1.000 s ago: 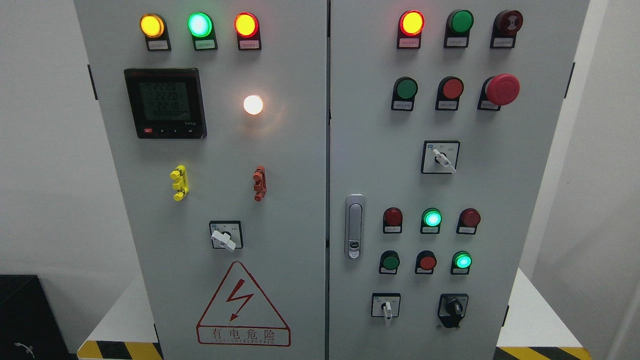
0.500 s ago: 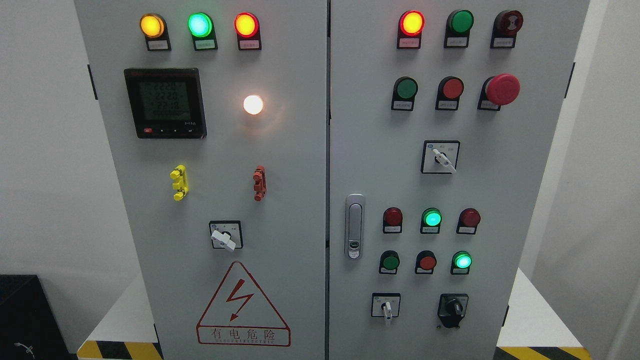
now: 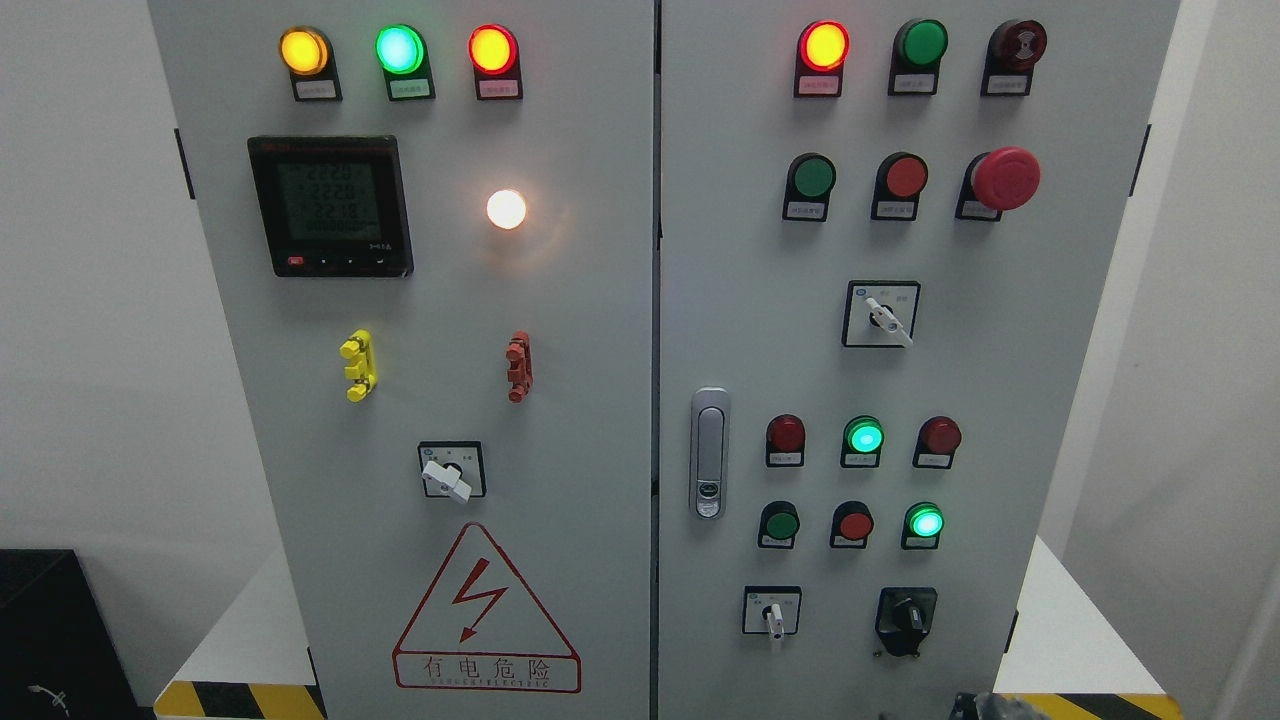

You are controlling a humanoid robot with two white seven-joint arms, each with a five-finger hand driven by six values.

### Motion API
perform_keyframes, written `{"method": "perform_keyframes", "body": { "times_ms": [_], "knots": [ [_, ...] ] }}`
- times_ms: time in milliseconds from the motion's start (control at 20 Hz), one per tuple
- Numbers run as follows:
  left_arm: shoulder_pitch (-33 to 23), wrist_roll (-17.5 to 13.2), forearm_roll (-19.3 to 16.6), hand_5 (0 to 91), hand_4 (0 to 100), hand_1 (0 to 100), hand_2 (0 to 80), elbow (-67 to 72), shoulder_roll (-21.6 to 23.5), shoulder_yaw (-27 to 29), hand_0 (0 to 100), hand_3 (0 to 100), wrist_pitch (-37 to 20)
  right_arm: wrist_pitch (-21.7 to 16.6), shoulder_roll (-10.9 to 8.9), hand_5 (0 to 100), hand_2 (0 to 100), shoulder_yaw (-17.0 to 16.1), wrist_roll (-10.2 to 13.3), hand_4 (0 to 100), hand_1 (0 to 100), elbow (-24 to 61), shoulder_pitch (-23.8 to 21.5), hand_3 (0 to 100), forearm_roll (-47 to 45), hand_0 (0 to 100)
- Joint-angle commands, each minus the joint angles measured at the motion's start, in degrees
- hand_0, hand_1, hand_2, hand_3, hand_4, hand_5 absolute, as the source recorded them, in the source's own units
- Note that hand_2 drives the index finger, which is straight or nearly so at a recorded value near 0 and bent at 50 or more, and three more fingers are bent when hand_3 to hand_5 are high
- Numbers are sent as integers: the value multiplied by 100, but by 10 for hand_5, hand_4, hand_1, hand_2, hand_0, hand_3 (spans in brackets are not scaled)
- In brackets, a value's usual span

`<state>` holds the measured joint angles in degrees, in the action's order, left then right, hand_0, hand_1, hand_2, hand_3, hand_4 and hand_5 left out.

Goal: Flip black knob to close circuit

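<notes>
The black knob (image 3: 906,614) sits on a black plate at the lower right of the grey cabinet's right door (image 3: 1000,400), its handle pointing up and a little left. Just below it, at the picture's bottom edge, a dark part of my right hand (image 3: 990,707) shows; only its top is visible, a short way under the knob and not touching it. My left hand is out of view.
Left of the knob is a white-handled selector (image 3: 772,613). Above are red and green buttons and lit lamps (image 3: 925,523), another selector (image 3: 882,314) and a red mushroom stop button (image 3: 1005,178). A door latch (image 3: 709,452) stands mid-panel. The left door carries a meter (image 3: 330,206).
A dark part of my right hand has risen into view at the bottom edge below the black knob. The meter's digits have changed. The knob has not turned.
</notes>
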<state>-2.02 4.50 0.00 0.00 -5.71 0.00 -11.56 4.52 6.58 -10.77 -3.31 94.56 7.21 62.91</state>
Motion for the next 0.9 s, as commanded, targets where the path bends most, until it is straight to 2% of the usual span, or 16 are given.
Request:
{"method": "perform_keyframes", "body": {
  "times_ms": [0, 850],
  "knots": [
    [0, 33, -114, 0, 0, 556, 0, 123, 0, -114, 120, 0, 5, 40, 37, 821, 819, -21, -3, 805, 204, 212, 176, 981, 160, 0],
    [0, 24, -114, 0, 0, 556, 0, 123, 0, -114, 120, 0, 5, 233, 37, 814, 799, -74, -3, 804, 217, -16, 510, 981, 283, 0]
  ]
}}
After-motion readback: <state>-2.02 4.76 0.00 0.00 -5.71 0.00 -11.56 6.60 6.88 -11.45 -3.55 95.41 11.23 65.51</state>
